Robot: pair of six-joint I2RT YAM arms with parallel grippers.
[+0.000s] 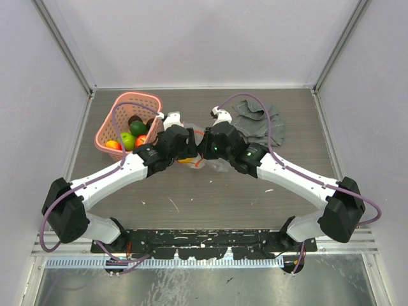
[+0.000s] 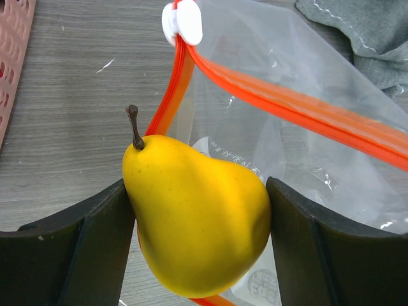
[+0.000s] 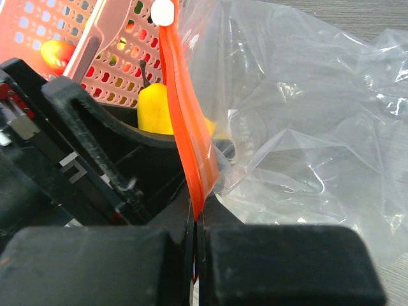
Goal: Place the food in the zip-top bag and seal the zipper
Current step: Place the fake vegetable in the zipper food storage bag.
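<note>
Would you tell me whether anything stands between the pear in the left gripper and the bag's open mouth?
Nothing visible does. The pear, held in the left gripper, is at the mouth of the zip-top bag, which the right gripper holds open by pinching the zipper; only the near strip passes behind the pear.

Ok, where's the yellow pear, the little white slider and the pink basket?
yellow pear [image 2: 197,223]: left wrist view, the middle of its fat body.
white slider [image 2: 182,23]: left wrist view, the centre of the tab.
pink basket [image 1: 136,95]: top view, on its far rim.
</note>
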